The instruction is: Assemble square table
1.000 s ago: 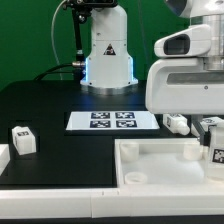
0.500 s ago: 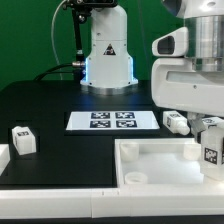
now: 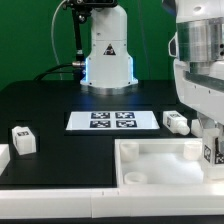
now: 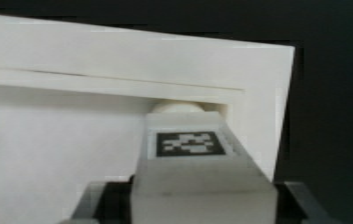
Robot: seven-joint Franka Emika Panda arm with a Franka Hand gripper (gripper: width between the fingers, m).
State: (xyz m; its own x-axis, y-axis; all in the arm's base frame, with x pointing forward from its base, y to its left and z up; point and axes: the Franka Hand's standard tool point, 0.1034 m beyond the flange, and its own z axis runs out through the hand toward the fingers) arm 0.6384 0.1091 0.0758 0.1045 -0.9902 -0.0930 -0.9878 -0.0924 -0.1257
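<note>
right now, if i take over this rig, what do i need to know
Gripper: straddles a tagged leg, clamped on it.
Parts: the tabletop lies flat at the front of the exterior view, and the straddled leg is at its corner on the exterior view's right. A second leg lies just off the marker board, on the exterior view's right. A third and a fourth leg sit on the exterior view's left.
Done: one leg brought to the tabletop; whether it is seated does not show.
Left: check that leg, then fit the three loose ones.
</note>
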